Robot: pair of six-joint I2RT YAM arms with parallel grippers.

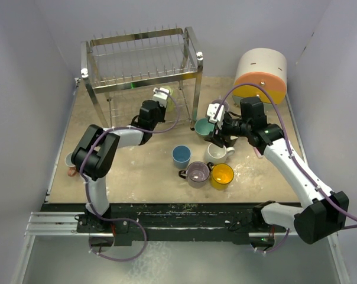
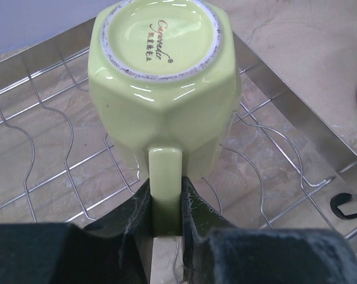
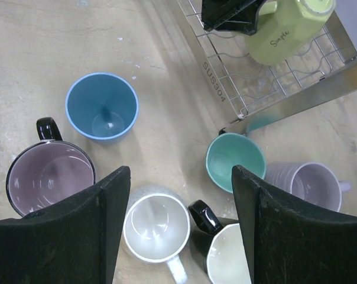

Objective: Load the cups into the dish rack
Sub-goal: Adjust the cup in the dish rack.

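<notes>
Upside-down light green mug [image 2: 161,89] hanging over shiny wire dish rack [image 2: 302,106], left jaws squeezing its handle; right jaws hanging wide apart above white round mug [image 3: 155,228].

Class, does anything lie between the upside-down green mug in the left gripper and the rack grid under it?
Nothing visible does. The left gripper holds the green mug by its handle over bare wire grid of the dish rack.
</notes>
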